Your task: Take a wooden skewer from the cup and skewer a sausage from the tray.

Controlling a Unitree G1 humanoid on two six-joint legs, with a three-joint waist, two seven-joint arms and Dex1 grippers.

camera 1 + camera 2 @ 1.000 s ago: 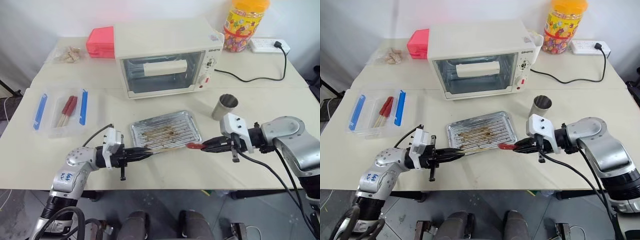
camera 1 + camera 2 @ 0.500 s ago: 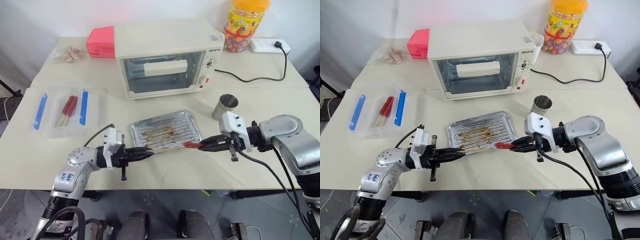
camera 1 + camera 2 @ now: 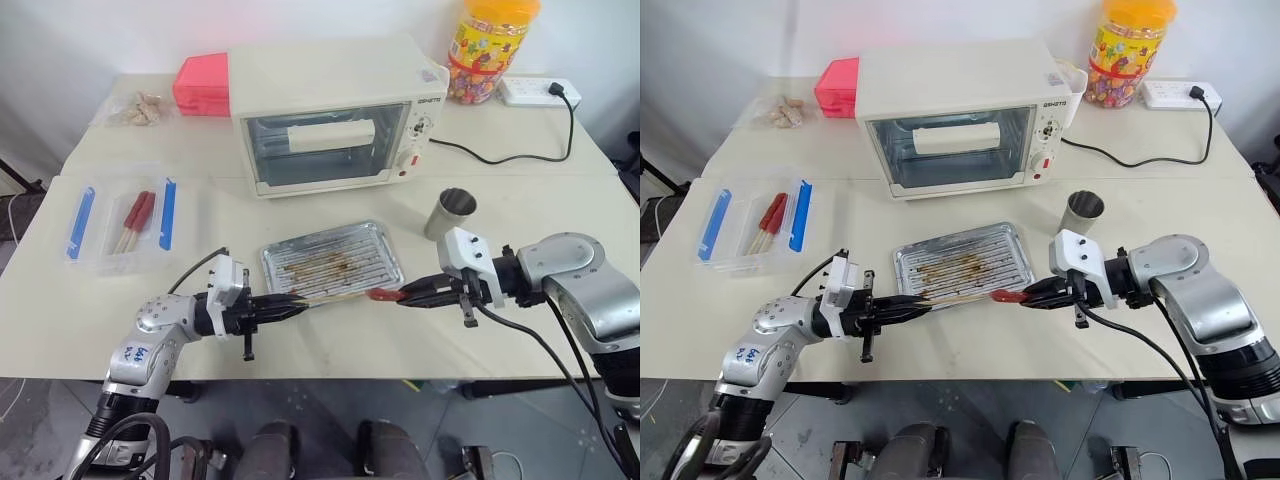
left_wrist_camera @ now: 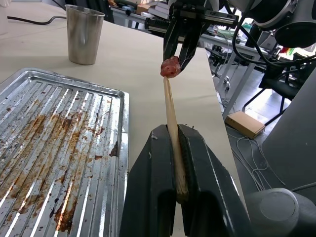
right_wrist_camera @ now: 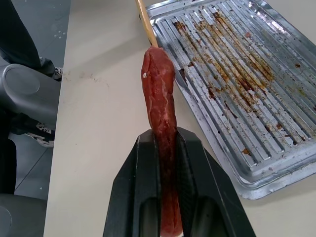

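My left gripper (image 3: 285, 303) is shut on the wooden skewer (image 3: 335, 295), a thin pale stick held level and pointing to the right along the tray's near rim. From the right, my right gripper (image 3: 408, 297) is shut on the red sausage (image 3: 384, 294) and points left. The skewer (image 4: 172, 118) has its tip right at the sausage's free end (image 4: 170, 66); whether it has gone in I cannot tell. The silver tray (image 3: 340, 250) lies just behind, streaked with brown grease and holding nothing. The grey metal cup (image 3: 450, 213) stands upright to the right of the tray.
A white toaster oven (image 3: 330, 115) stands behind the tray. At the left lies a clear box (image 3: 120, 222) with blue clips, holding red sausages on sticks. A yellow candy jar (image 3: 488, 45), a power strip (image 3: 540, 92) with its cable and a pink box (image 3: 200, 83) line the back. The table's front edge runs just below both grippers.
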